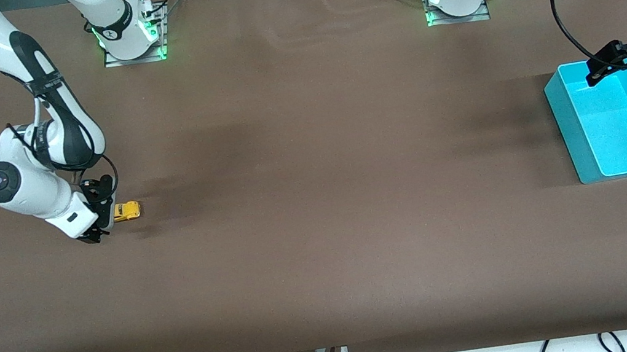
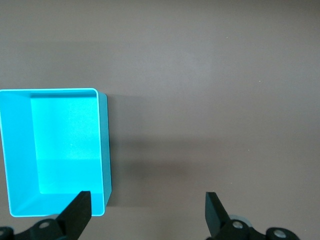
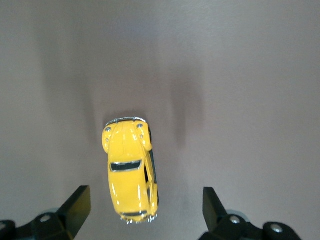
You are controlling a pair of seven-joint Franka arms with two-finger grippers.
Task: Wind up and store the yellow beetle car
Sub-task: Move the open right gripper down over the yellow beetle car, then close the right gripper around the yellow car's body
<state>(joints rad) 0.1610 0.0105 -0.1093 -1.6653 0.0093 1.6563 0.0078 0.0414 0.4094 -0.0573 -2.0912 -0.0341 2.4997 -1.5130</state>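
Yellow beetle car [image 1: 126, 210]: a tiny bright-yellow toy with a rounded body, dark windows and chrome bumpers, which we log standing on its wheels on the brown tabletop [image 1: 317, 200] toward the right arm's end of the table. In the right wrist view the yellow beetle car [image 3: 129, 169] lies lengthwise between the two black fingertips, nearer one of them, with a clear gap to each.

Right gripper [image 1: 98, 213]: black two-finger tool on a white arm, low over the table, just beside the car. We record its fingers spread wide and touching nothing; the right gripper [image 3: 142, 205] holds no load.

Brown tabletop: matte, plain, bare across the middle stretch between car and bin.

Cyan bin [image 1: 622, 117]: an open rectangular plastic box with thin upright walls, at the left arm's end of the table, well apart from the car. We see nothing inside it [image 2: 52, 152].

Left gripper [image 1: 614, 64]: black, waiting in the air over the bin's edge that lies farther from the front camera. Its fingers stand released and wide apart; the left gripper [image 2: 147, 212] grasps nothing.
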